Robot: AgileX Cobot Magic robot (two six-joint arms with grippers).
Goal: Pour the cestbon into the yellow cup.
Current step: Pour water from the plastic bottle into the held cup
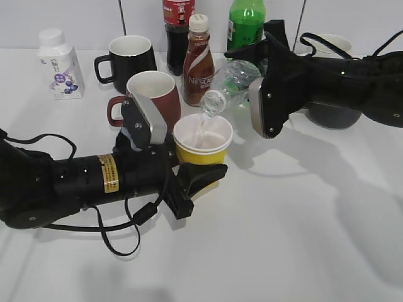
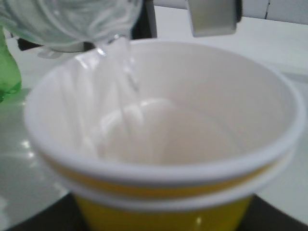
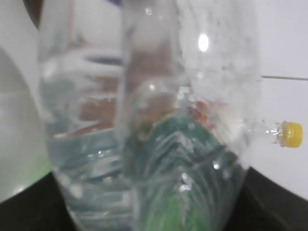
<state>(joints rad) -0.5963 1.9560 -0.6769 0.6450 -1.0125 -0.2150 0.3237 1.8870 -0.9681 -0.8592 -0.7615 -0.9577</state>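
The yellow cup is held just above the table in my left gripper, which is shut on its sides. In the left wrist view the cup fills the frame, and water lies in its white inside. The cestbon, clear and uncapped, is tilted with its mouth over the cup's rim. A thin stream of water runs from the cestbon into the cup. My right gripper is shut on the bottle's body. Up close that gripper's fingers show on both sides of the cestbon.
Behind the cup stand a dark red mug, a black mug, a brown Nescafe bottle, a cola bottle and a green soda bottle. A white milk bottle is far left. A grey mug sits under the right arm.
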